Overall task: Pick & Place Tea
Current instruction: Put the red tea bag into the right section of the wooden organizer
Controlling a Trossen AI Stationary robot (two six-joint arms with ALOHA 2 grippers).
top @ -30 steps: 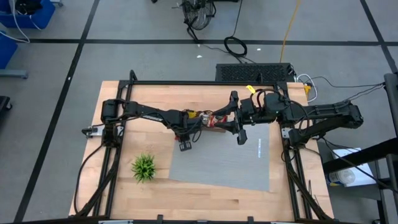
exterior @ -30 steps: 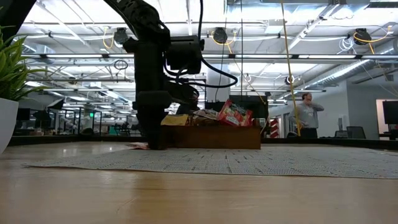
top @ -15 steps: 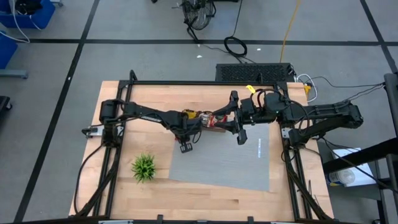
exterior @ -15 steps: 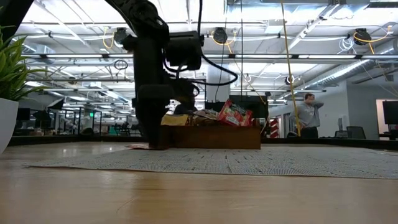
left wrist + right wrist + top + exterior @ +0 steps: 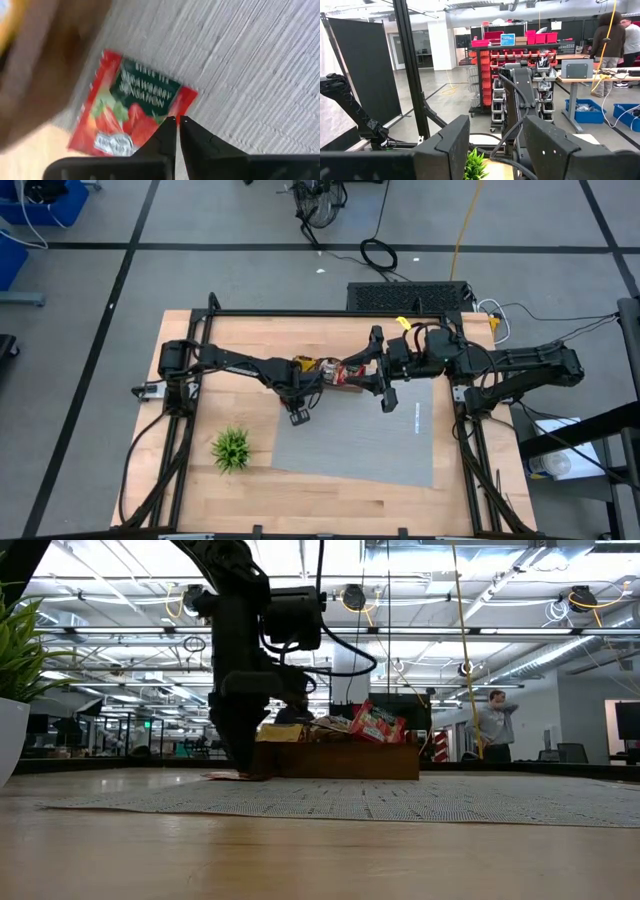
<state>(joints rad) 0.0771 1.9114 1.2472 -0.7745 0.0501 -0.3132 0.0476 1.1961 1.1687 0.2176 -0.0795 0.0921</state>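
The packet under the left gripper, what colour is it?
Red tea packet with a dark green label panel and strawberry pictures, lying on the grey mat. Clearest in the left wrist view.

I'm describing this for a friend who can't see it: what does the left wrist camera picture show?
A red strawberry tea packet lies flat at the edge of a grey woven mat, partly over the bare wooden table. The left end effector hangs just above it, its two dark fingers pressed together. A blurred brown shape fills one corner.

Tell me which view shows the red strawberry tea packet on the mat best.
The left wrist view: the red packet is in plain sight, label readable, lying flat on the grey mat by the left gripper. The low view shows only its edge; the high view hides it; the right wrist view misses it.
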